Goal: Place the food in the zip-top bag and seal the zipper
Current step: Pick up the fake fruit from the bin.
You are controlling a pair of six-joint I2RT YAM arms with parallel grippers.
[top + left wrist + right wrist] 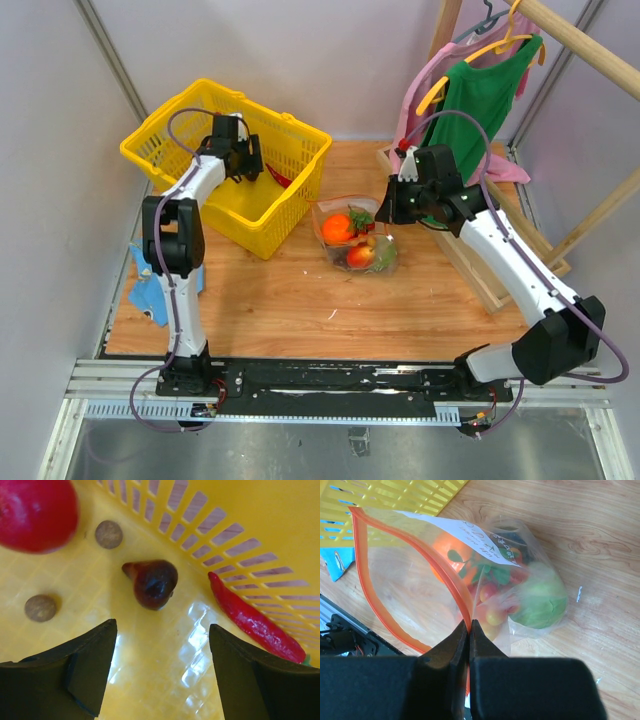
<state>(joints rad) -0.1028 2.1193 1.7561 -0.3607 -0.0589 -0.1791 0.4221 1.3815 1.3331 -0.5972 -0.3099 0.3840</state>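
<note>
The clear zip-top bag [352, 240] lies on the wooden table right of the yellow basket. Its mouth is open, and the orange zipper strip [425, 555] loops wide. Inside it are an orange [445, 547], the light-green ball [540, 597] and small red-yellow fruits [492, 615]. My right gripper [470, 623] is shut on the zipper strip at the bag's near corner and also shows in the top view [386, 212]. My left gripper [162, 627] is open and empty inside the basket [262, 205], just above its floor. A red round fruit [35, 510] and a dark maroon pear-shaped piece [154, 583] lie ahead of it. I cannot pick out a grape bunch.
A red chili [255, 622] lies along the basket wall, and two brown discs [109, 534] lie on its floor. A green garment [485, 95] hangs on a wooden rack at the back right, over a wooden frame [500, 275]. A blue object [150, 290] lies at the left table edge.
</note>
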